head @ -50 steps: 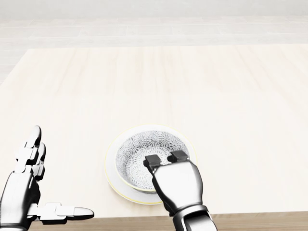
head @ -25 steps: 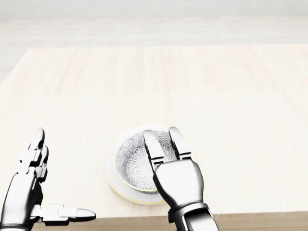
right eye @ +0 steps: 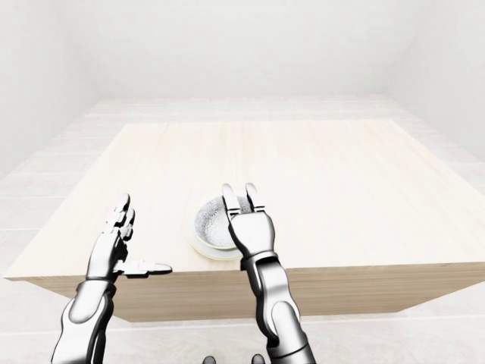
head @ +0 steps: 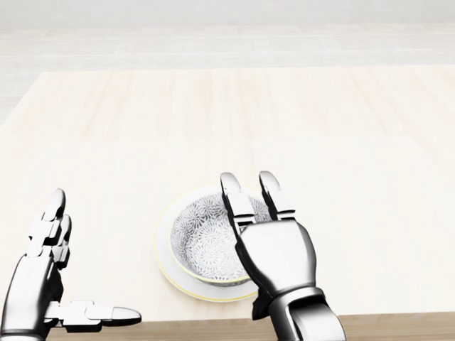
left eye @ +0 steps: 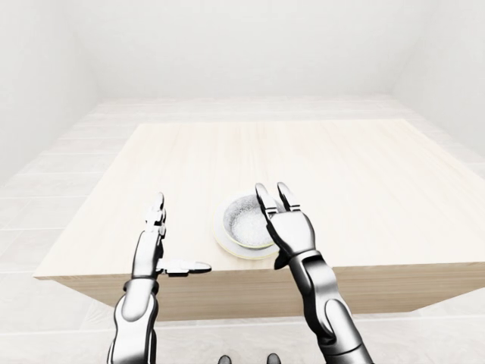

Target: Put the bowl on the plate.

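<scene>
My left hand hung at the head view's lower left, spread wide and empty. The bowl sat on the plate near the table's bottom edge. My right hand was over the bowl's right rim, fingers straight, gripping nothing. I judged the placing done. Next move: lift the right hand clear without nudging the bowl.

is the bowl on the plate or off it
On it. The patterned bowl sits upright within the rim of the plate; the right hand is open above it, not gripping.
</scene>
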